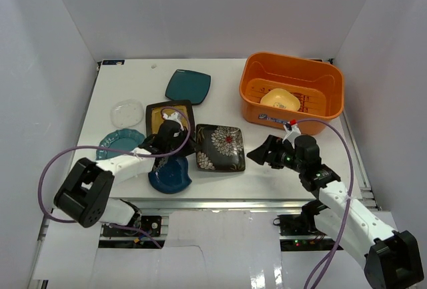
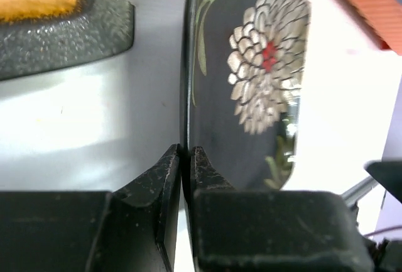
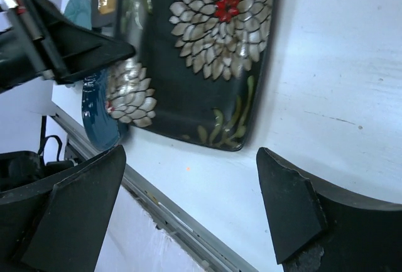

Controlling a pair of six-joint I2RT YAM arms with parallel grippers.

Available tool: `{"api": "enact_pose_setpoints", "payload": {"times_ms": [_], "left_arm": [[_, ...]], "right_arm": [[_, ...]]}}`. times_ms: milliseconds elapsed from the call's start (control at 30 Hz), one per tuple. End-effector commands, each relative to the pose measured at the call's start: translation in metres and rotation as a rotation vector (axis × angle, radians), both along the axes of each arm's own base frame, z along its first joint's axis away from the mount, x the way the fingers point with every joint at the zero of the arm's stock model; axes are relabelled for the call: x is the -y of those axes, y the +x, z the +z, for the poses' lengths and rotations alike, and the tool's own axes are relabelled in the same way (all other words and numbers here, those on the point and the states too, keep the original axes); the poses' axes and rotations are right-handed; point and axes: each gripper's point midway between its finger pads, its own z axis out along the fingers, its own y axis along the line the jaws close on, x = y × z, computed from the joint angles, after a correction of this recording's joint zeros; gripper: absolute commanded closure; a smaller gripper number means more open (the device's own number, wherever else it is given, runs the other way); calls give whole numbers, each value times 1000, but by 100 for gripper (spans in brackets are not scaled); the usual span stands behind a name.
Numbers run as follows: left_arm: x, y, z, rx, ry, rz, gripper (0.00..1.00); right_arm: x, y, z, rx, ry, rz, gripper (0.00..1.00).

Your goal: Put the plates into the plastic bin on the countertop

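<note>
The black floral square plate (image 1: 220,147) is held tilted over the white countertop (image 1: 133,89) in the middle. My left gripper (image 1: 191,147) is shut on its left rim; in the left wrist view (image 2: 186,159) the thin rim runs between the closed fingertips, and the plate (image 2: 251,77) stretches ahead. My right gripper (image 1: 261,152) is open and empty just right of the plate; in the right wrist view (image 3: 188,203) the plate (image 3: 201,52) lies ahead of its spread fingers. The orange plastic bin (image 1: 253,79) stands at the back right with a small yellow dish (image 1: 280,99) inside.
A dark teal square plate (image 1: 187,86), a black-rimmed yellow square plate (image 1: 160,112), a clear round dish (image 1: 127,113), a teal round dish (image 1: 117,143) and a dark blue roundish dish (image 1: 170,175) lie left of the floral plate. White walls surround the top.
</note>
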Motion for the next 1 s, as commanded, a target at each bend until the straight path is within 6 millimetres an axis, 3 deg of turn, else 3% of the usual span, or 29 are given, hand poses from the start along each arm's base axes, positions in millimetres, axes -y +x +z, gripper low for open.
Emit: {"api": "enact_pose_setpoints", "payload": {"times_ms": [0, 67, 167, 500, 667, 733, 767, 800, 867, 900, 933, 967], "left_arm": [[8, -13, 41, 65, -88, -65, 100], [11, -20, 63, 101, -138, -94, 100], [15, -33, 80, 111, -184, -144, 100], [30, -63, 117, 123, -357, -267, 100], [37, -66, 144, 164, -429, -312, 100], [40, -69, 153, 172, -448, -337, 100], [41, -69, 156, 180, -458, -345, 100], [41, -70, 158, 184, -459, -349, 100], [40, -68, 161, 199, -434, -355, 99], [39, -66, 164, 210, -421, -353, 94], [38, -65, 165, 222, -404, -351, 77], [35, -59, 171, 234, -370, -331, 68]], "right_arm": [[-2, 5, -6, 2, -5, -3, 10], [-4, 6, -7, -5, -3, 8, 10], [-9, 10, -11, -23, 3, 17, 10], [-32, 2, -22, -89, 73, 118, 9], [-41, -4, -22, -105, 101, 157, 0], [-45, -4, -15, -96, 139, 159, 14], [-46, -4, -12, -93, 148, 161, 27], [-46, -4, -8, -87, 158, 158, 56], [-45, 2, 3, -67, 172, 132, 81], [-44, 4, 14, -35, 182, 120, 92], [-43, 10, 25, -14, 171, 92, 92], [-41, 14, 42, 31, 176, 79, 92]]}}
